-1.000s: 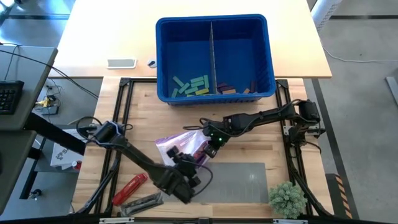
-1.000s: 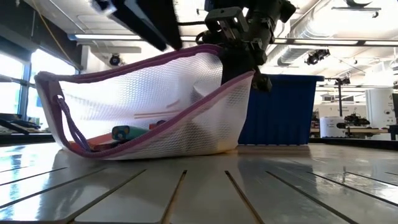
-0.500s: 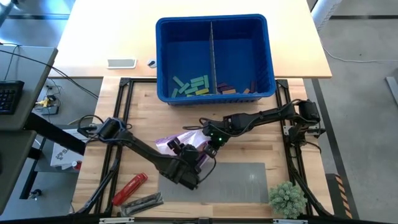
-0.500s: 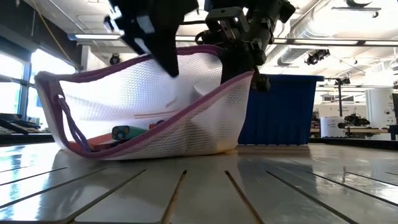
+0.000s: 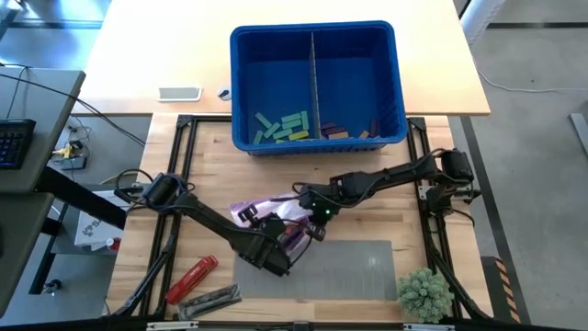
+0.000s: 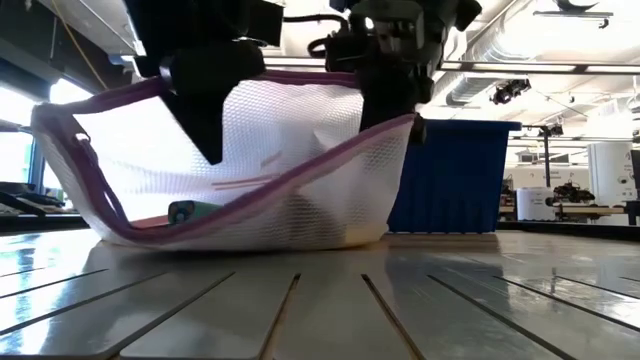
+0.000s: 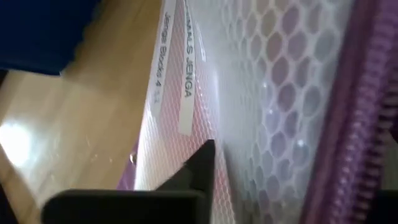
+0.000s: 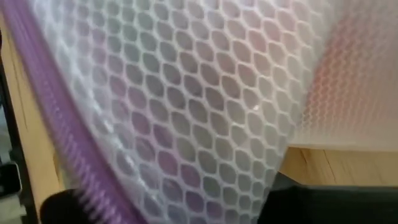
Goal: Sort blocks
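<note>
A white mesh bag (image 6: 290,170) with a purple zipper rim lies on the wooden table (image 5: 367,225), its mouth held open. Inside it show a teal block (image 6: 184,211) and a few others low down. My right gripper (image 6: 388,95) is shut on the rim's right end. My left gripper (image 6: 208,120) is shut on the raised rim farther left. From above, both grippers, left (image 5: 274,237) and right (image 5: 317,211), meet over the bag (image 5: 265,210). The blue bin (image 5: 314,87) holds teal and lime blocks (image 5: 283,127) on one side of its divider and purple and tan blocks (image 5: 344,132) on the other. My left gripper has the bag's raised purple rim (image 6: 160,88) and the mesh wall (image 7: 273,124) beside one finger (image 7: 200,167). It comes slanting down from the table's near left. The bag's bottom stays on the table. Which layers lie between the fingers is hidden. My right gripper holds the bag's right end by the purple zipper rim (image 8: 56,118) and the mesh beside it, slanting down from the table's right. The rim there is lifted and drawn taut toward the left gripper, while the bag's belly (image 6: 300,225) rests on the table.
A grey mat (image 5: 354,267) lies near the front edge. A red cylindrical tool (image 5: 191,279) and a grey tool (image 5: 211,299) lie at the near left. A small green plant (image 5: 424,294) stands at the near right. The bin stands at the far side.
My left gripper has gone down and toward the bag from the near left, tipped further down, and shut on the bag's raised rim. The bag's left end has been drawn outward and its mouth stands wider. The teal block inside has slid slightly. My right gripper has rolled a little in place.
</note>
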